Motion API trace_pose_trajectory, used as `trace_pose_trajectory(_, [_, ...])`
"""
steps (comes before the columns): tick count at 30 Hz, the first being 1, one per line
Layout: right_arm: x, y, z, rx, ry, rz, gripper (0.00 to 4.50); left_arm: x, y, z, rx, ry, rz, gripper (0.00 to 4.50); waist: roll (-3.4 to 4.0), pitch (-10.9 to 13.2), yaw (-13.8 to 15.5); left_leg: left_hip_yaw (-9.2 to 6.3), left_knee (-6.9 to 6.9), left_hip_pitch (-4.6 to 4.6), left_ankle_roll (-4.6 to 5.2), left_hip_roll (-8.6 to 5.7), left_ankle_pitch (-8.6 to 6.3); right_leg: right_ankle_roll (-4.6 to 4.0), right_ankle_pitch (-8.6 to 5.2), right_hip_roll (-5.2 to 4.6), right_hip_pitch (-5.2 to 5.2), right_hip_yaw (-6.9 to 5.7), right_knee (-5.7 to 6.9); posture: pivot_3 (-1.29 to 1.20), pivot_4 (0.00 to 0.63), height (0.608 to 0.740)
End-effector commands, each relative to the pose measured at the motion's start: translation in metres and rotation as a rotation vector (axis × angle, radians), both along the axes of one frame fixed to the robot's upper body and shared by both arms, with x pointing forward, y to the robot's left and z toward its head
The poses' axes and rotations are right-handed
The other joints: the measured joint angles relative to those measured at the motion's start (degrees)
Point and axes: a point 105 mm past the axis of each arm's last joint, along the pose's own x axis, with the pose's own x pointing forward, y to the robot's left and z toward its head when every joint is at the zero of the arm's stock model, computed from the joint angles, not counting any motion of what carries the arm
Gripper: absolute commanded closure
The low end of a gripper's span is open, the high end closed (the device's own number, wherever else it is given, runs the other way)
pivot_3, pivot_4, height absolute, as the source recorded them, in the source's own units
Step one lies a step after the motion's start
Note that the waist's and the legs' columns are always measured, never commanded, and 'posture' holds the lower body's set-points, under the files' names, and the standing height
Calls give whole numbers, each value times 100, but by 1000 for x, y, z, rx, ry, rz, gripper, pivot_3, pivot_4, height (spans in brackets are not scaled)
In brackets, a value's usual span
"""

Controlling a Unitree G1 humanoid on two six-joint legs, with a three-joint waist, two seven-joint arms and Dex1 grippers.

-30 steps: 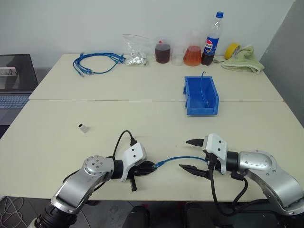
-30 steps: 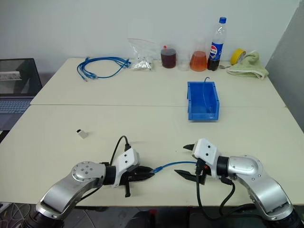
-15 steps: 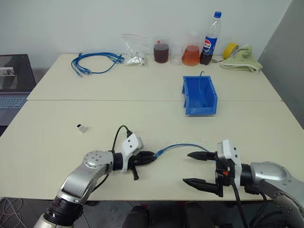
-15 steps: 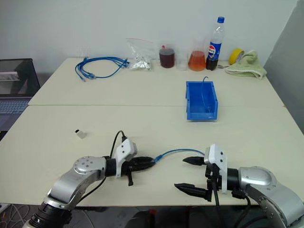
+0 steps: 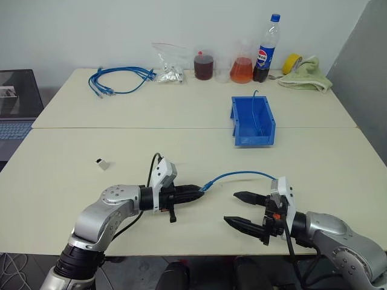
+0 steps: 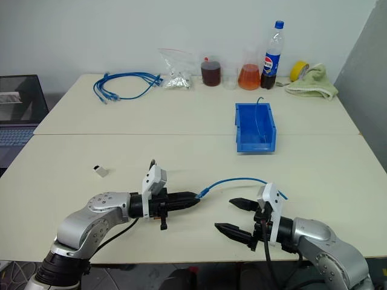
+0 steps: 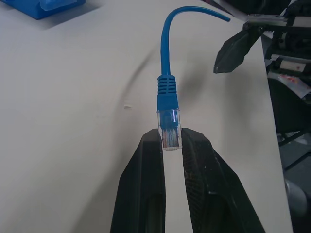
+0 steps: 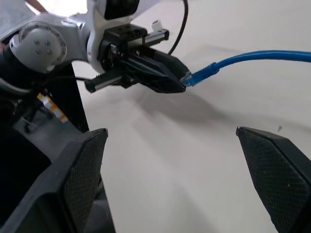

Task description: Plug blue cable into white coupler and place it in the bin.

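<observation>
blue bin (image 5: 253, 115) with thin cable (image 5: 255, 112)

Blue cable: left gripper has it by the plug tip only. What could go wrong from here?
1. The left gripper pinches just the clear plug end of the blue cable; it may slip or twist out.
2. The white coupler lies apart on the table, far to the robot's left, unheld by the open right gripper.
3. The cable's free end hangs near that gripper and could snag.
</observation>
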Motion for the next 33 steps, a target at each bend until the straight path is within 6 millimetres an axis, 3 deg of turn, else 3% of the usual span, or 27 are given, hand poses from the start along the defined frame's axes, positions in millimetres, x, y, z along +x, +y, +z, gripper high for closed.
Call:
trace_pose_trajectory(1, [3,3,11,92,38,-10,0,-6,-4,17,-43,-11,-48,4280,0,0,-3,-1,0,0,0,1,0,0,0,0,0,0,0,0,150,740])
trace_pose_trajectory(14, [20,14,17,151,32,35,0,-15,-4,29,-91,29,-88,4280,0,1,-5,3,0,0,0,-1,0,0,0,4,-4,2,1,0,150,740])
trace_pose_trajectory(22, [15,27,24,198,46,101,0,-16,-1,26,-106,45,-95,4280,0,1,-4,2,-1,-2,0,0,0,-1,0,4,-7,3,1,0,150,740])
trace_pose_trajectory(33, [23,34,26,205,27,130,0,-21,-3,33,-135,85,-124,4280,0,1,-10,3,-2,-3,0,0,0,-1,0,5,-10,4,1,0,150,740])
